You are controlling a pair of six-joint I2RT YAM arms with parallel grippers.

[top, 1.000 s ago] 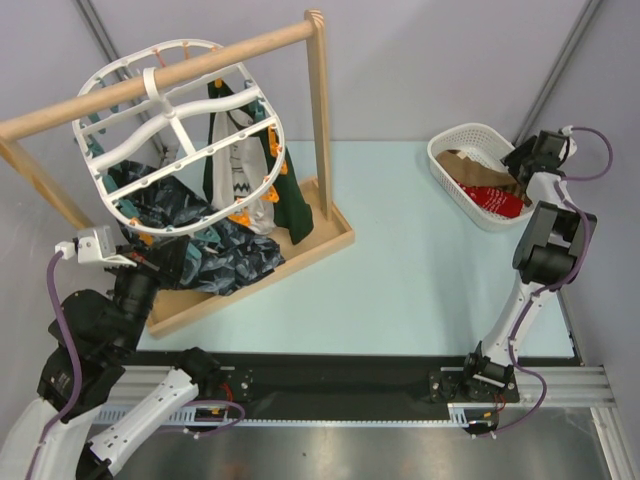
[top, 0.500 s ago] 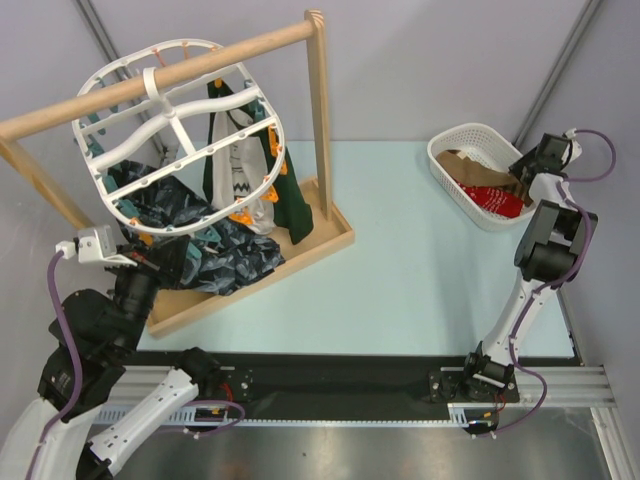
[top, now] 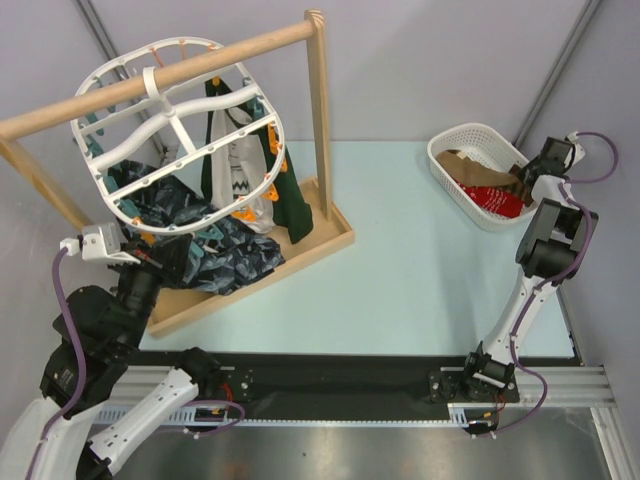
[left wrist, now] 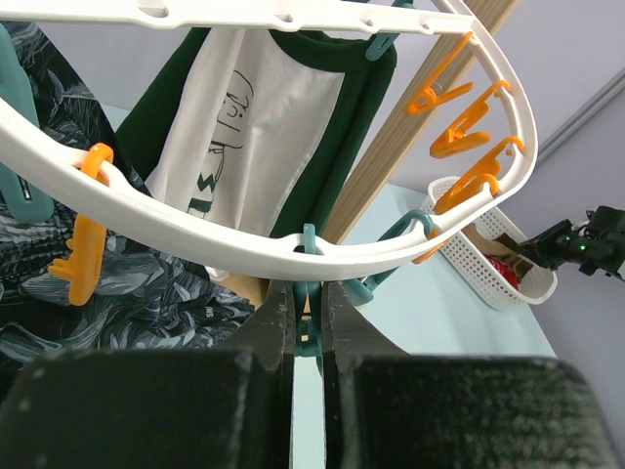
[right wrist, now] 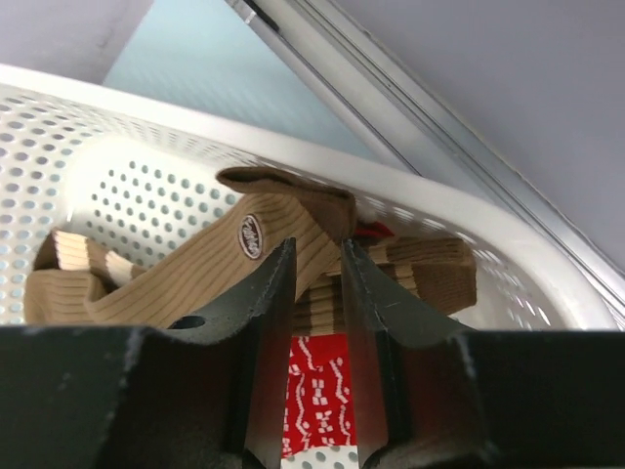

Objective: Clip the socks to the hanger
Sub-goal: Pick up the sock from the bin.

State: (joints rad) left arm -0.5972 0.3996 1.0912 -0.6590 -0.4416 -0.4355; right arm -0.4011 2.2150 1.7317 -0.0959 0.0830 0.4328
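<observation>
left gripper point(left wrist: 309, 298): squeezed tight on a teal clip point(left wrist: 309, 337) of the hanger point(left wrist: 244, 256)
right gripper point(right wrist: 317, 259): over brown sock point(right wrist: 195, 269) in basket point(right wrist: 117, 117), grip unclear tbh

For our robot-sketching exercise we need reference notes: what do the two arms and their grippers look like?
The left arm and right arm both have white links and bulky black joints. A purple cable loops to each wrist. The left gripper and right gripper have flat, matte black fingers.

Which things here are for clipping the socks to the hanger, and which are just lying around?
For the job: hanger, teal clip, brown sock, red sock.
Just there: basket, wooden rack, green shirt.
</observation>
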